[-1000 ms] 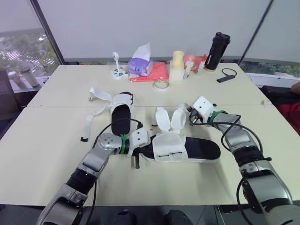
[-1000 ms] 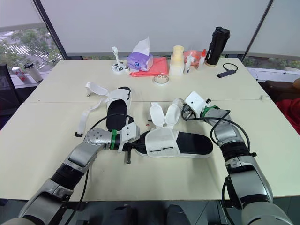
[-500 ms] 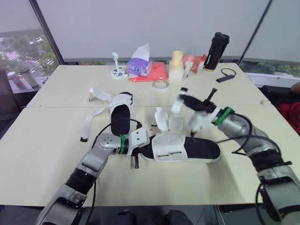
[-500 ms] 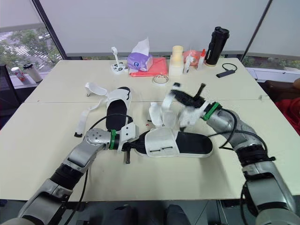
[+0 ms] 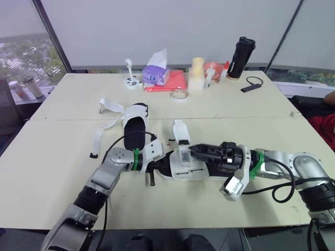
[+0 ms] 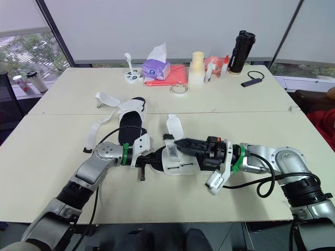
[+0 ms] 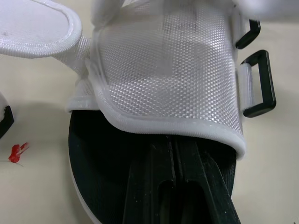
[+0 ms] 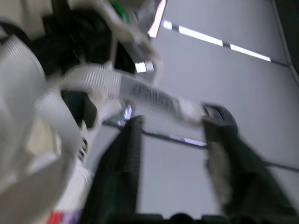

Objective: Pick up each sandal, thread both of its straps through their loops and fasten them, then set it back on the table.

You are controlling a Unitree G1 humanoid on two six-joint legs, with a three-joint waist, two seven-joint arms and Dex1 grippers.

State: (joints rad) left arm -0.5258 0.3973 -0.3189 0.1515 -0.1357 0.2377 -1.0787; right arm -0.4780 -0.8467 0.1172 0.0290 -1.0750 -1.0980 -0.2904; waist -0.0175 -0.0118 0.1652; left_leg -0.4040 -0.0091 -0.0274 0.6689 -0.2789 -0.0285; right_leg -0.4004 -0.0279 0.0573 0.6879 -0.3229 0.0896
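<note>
The right claw point(image 8: 174, 116) has its two black fingers point(image 8: 117, 172) spread well apart. Just past their tips a white woven strap point(image 8: 140, 93) runs crosswise from one finger towards the other, blurred. A broader white band point(image 8: 23, 88) curves beside it. Farther off is a green ring point(image 8: 119, 10) on a white part.

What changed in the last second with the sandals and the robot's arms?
The right gripper swung from the raised strap tips, up and around, and now lies across the near sandal, pointing to the robot's left, fingers open. One of the two raised straps now seems bent down at its fingertips; the other strap stands as before. Unchanged: left gripper at that sandal's toe end, far sandal.
</note>
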